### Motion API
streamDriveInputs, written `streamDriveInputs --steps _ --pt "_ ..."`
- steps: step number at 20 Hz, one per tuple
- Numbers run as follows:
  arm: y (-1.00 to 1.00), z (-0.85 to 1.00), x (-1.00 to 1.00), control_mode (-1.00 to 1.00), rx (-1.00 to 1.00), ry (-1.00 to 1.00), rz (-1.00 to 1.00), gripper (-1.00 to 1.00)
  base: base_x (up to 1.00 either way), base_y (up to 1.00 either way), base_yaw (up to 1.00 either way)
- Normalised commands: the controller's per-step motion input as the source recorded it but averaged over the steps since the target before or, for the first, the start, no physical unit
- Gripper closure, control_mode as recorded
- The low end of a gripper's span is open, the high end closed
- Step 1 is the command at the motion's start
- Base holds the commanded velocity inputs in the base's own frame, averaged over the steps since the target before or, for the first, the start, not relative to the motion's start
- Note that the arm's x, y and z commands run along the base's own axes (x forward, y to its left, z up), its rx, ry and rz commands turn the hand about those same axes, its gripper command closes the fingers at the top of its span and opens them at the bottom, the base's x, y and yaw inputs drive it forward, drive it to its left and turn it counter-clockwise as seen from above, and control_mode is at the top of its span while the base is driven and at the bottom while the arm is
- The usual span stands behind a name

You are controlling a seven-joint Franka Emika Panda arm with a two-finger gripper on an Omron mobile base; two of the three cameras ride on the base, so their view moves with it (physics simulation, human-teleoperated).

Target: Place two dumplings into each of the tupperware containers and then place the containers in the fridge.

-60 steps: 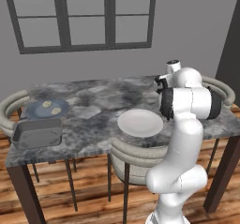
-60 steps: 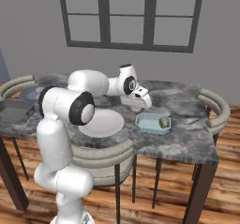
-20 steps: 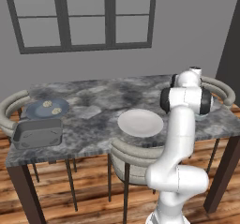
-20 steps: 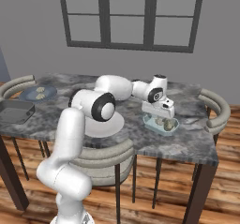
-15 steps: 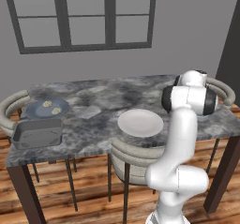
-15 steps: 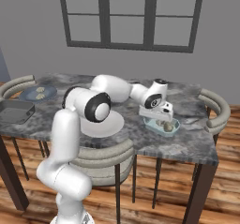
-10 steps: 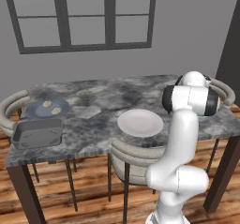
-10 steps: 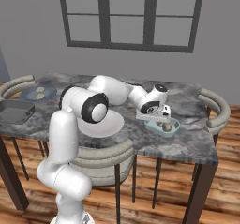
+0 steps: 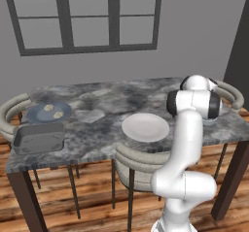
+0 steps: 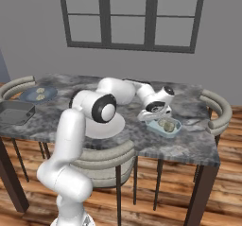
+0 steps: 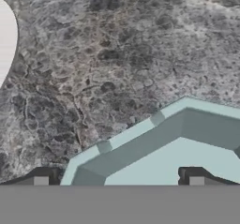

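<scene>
Two dumplings [image 10: 166,124] sit in the pale teal tub [image 10: 164,126] near the tabletop's [image 10: 189,140] right front edge; you see them from the right base camera, though the end effector [image 10: 153,112] partly covers the tub's far-left rim. End effector is released, jaws wide, nothing held. Hand camera cuts the tub off at the bottom. Two more dumplings [image 9: 53,111] lie on the blue-grey plate [image 9: 48,112] at the far left edge, small and blurry. Dark grey tub [image 9: 39,138] sits at the left front corner.
</scene>
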Motion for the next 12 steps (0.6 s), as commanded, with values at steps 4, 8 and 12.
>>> streamDriveInputs --steps 4,8,12 --pt "0.0 -0.29 0.16 -1.0 0.0 0.15 0.25 -1.0 0.0 0.0 0.0" --pt "0.03 -0.29 -0.16 -1.0 0.0 0.08 0.11 -1.0 0.0 0.0 0.0" --pt "0.23 0.04 -0.36 -1.0 -0.01 0.0 0.07 -1.0 0.0 0.0 0.0"
